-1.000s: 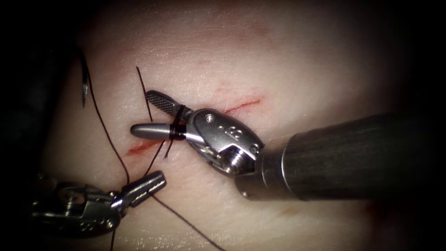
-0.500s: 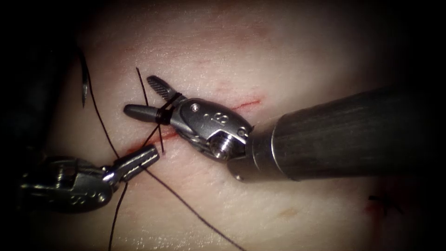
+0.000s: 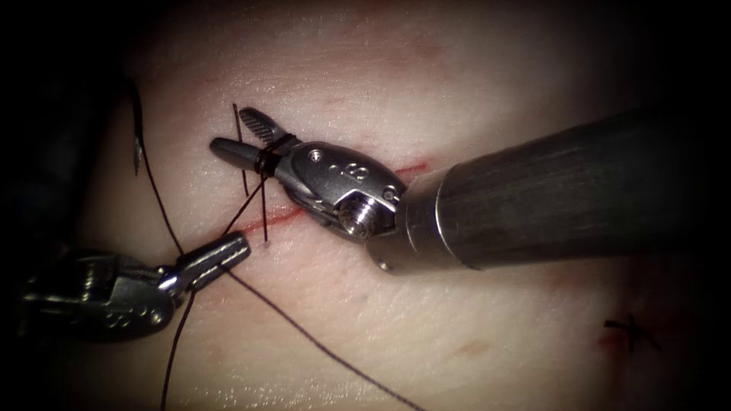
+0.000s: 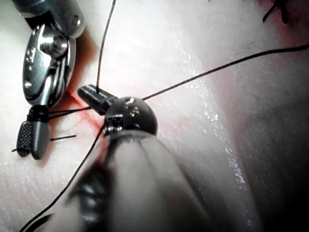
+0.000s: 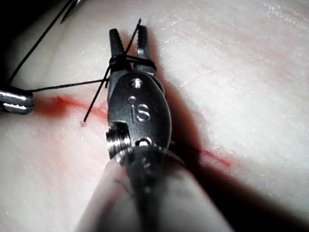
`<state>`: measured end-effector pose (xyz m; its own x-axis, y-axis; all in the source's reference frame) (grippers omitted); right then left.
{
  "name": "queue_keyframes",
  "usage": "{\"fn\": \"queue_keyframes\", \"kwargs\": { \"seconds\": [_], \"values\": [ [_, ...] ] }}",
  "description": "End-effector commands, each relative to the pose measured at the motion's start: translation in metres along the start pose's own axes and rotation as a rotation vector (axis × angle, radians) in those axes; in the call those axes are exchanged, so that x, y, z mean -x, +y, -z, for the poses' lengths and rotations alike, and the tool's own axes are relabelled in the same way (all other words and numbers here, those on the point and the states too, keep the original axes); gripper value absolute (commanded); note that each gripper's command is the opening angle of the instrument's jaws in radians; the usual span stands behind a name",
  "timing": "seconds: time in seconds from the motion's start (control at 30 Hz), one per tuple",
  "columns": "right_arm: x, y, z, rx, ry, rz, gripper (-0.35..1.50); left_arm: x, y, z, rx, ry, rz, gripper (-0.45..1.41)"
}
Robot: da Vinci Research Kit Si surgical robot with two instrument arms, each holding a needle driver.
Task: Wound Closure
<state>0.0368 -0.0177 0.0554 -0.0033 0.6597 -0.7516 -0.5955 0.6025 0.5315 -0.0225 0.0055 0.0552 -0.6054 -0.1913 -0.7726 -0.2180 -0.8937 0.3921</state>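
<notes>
The right pincer (image 3: pixel 245 135) lies over the cut (image 3: pixel 278 218) on the tissue (image 3: pixel 457 76), its two jaws parted narrowly and pointing toward ten o'clock in the endoscope view, with loops of thread (image 3: pixel 304 335) wound around both jaws near their base. It grips nothing between the jaw tips; a short free end of thread crosses between them and stands up past the upper jaw. From the loops one strand runs down toward seven o'clock to the left pincer (image 3: pixel 228 250), whose jaws are closed on the thread just below the left end of the cut. From that grip, one strand trails off toward five o'clock across the tissue, and another drops toward six o'clock. The needle (image 3: pixel 138 148) lies free on the tissue at the far nine o'clock side, well apart from both tools and left of the cut, held by neither and not in the tissue, with thread running down from it. Red fluid (image 3: pixel 403 170) marks the line of the cut. A finished stitch (image 3: pixel 630 329) sits at about four o'clock.
</notes>
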Motion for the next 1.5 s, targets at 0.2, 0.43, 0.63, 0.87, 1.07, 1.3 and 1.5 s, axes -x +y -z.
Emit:
{"fn": "queue_keyframes", "kwargs": {
  "seconds": [0.2, 0.43, 0.63, 0.87, 1.07, 1.3, 1.5],
  "values": [
    [0.0011, -0.0013, 0.0, 0.02, -0.02, -0.047, -0.35, 0.0004, 0.0004, 0.0001, 0.004, -0.008, 0.004, -0.45],
    [0.0014, -0.0018, 0.0006, -0.036, -0.036, -0.056, -0.35, 0.0012, -0.0005, 0.0007, 0.007, -0.022, 0.01, -0.45],
    [0.0015, -0.0023, 0.0013, -0.056, 0.004, -0.058, -0.35, 0.0017, -0.0008, 0.0007, 0.007, -0.032, 0.011, -0.45],
    [0.0014, -0.0035, 0.0031, -0.074, 0.045, -0.061, -0.35, 0.0033, -0.0031, 0.0006, 0.002, -0.055, 0.029, -0.45],
    [0.0014, -0.0042, 0.0052, -0.076, 0.092, -0.065, -0.35, 0.0058, -0.0081, 0.0013, -0.026, -0.094, 0.049, -0.45],
    [0.0026, -0.0048, 0.0067, -0.09, 0.109, -0.058, -0.35, 0.0088, -0.0139, 0.0023, -0.069, -0.148, 0.055, -0.45],
    [0.0045, -0.0058, 0.0082, -0.107, 0.115, -0.035, -0.35, 0.009, -0.0166, 0.0024, -0.076, -0.164, 0.06, -0.45]
  ]
}}
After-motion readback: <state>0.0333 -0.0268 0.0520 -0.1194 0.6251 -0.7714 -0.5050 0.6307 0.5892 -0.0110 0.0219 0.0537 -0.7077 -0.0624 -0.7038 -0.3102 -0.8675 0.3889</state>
